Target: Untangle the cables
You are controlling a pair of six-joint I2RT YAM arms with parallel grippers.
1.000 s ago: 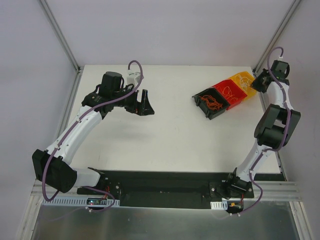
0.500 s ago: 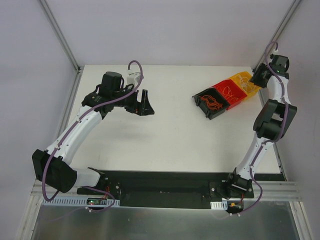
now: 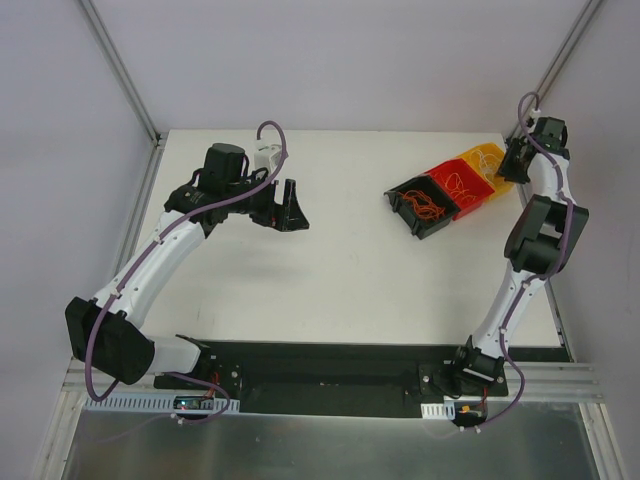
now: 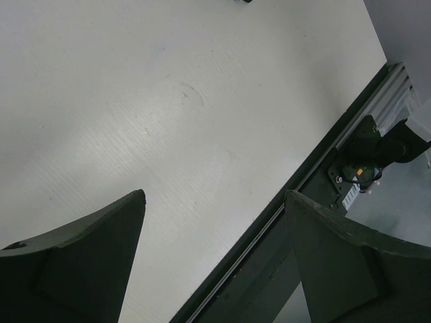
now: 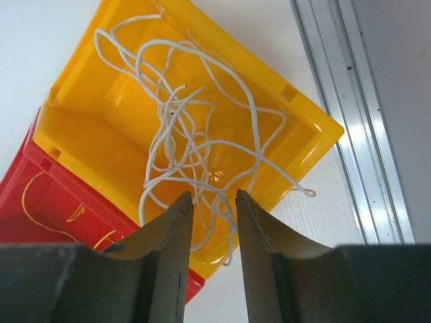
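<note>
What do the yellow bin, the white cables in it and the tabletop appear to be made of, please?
Yellow bin: apparently moulded plastic, glossy; light glints on its smooth inner walls.
White cables: thin, flexible strands, likely plastic-sheathed wire, lying in loose curls; the core cannot be seen.
Tabletop: matte white board with faint parallel ribbing, perhaps corrugated plastic.

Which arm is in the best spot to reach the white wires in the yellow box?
Right. The right gripper hangs directly over the yellow box of white wires; the left gripper sits far off above the table.
</note>
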